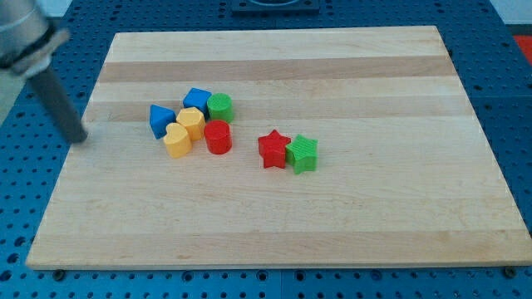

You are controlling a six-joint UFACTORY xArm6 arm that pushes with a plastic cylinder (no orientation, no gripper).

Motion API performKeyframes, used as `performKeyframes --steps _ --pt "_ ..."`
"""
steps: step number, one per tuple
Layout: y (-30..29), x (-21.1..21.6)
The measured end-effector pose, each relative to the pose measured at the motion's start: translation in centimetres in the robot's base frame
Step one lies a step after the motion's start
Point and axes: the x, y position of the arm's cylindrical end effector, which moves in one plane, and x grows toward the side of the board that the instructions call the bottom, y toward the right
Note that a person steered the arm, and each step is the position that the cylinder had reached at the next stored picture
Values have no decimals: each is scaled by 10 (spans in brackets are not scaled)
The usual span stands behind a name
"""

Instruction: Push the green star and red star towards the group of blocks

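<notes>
Camera view: my tip (pixel 79 138), a bare dark rod holding nothing, is moving at the pale wooden board's (pixel 332 216) left edge. Rightward, clustered glossy blocks: blue triangle (pixel 160 120), yellow heart (pixel 177 140), yellow hexagon (pixel 190 121), blue block (pixel 198 99), green cylinder (pixel 220 106), red cylinder (pixel 218 136). Further right, well away from the tip, red star (pixel 273 149) touches green star (pixel 302 154).

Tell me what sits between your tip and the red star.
In the camera view, the group lies between my tip and the red star: blue triangular block, yellow heart, yellow hexagon, red cylinder.
</notes>
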Motion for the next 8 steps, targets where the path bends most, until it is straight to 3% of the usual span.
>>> performKeyframes --steps 1,2,3,5,6,7,8 --pt "24 112" --pt "55 136" --pt "134 135" --pt "359 135" --pt "417 136" --pt "414 119" --pt "379 55"
